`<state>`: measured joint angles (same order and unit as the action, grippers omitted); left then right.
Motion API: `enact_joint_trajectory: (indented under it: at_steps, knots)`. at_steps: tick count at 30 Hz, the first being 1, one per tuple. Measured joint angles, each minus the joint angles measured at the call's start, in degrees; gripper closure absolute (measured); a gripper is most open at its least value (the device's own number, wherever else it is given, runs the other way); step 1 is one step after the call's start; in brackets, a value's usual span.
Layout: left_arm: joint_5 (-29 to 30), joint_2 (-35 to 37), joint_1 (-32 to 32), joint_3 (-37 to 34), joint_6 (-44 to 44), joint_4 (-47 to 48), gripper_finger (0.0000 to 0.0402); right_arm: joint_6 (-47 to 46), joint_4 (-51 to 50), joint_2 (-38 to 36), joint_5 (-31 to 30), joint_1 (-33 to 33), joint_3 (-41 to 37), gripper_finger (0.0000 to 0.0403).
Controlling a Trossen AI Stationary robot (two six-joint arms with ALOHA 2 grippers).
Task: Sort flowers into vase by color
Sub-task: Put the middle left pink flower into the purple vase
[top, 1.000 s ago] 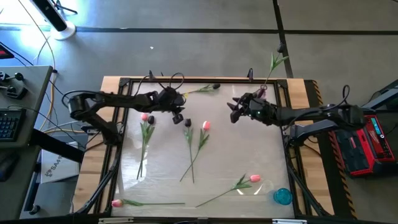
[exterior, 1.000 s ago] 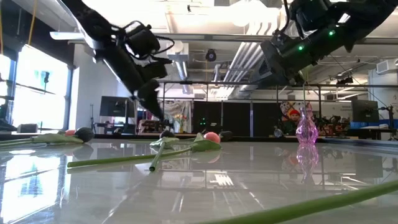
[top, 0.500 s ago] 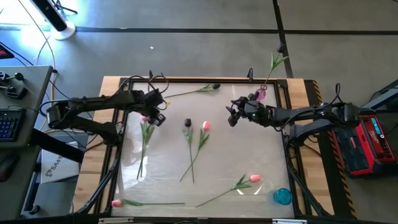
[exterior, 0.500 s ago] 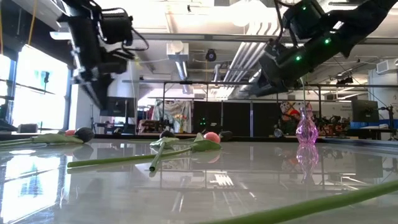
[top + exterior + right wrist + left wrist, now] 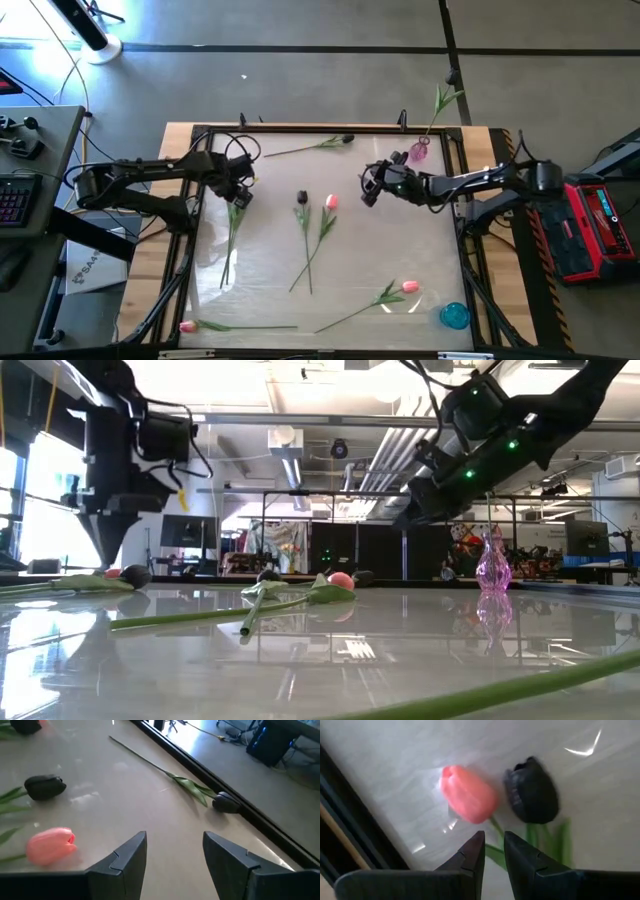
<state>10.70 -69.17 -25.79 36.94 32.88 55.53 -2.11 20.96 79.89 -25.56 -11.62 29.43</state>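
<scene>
Taking stock at your table:

- Left gripper: you have it low over the table's left side, tips pointing down. Its fingers stand nearly together with a narrow slit between them and nothing in it. Just beyond the tips lie a pink tulip head and a dark tulip head, side by side, their green stems running back under the fingers.
- Right gripper: you hold it above the table's far middle, parted and empty. Ahead of it lie a pink tulip, a dark tulip and, farther off by the table's edge, a dark tulip with a long stem.
- Pink vase: behind the right gripper at the far edge, one stem standing in it.
- Blue vase: near corner on the right arm's side, a pink tulip lying beside it.
- Another pink tulip: near edge, well in front of the left gripper.
</scene>
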Motion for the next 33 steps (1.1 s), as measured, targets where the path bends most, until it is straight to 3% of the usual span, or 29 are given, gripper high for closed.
enact_joint_trajectory:
  at_steps: [12, 27, 33]
  knots:
    - [-2.9, 0.0, -3.2, -6.0, -1.9, -13.2, 0.0342, 1.4, 3.1, 0.7, -0.1, -2.4, 0.0, 0.0219]
    - [0.3, -5.0, -3.6, -6.0, -1.4, -14.6, 0.0342, -3.4, -2.2, 0.7, 1.6, -2.6, 0.0, 0.0219]
    - [1.0, -5.6, -3.6, -6.0, -1.5, -14.6, 0.0384, -3.4, -2.8, 0.7, 1.6, -2.6, 0.0, 0.0219]
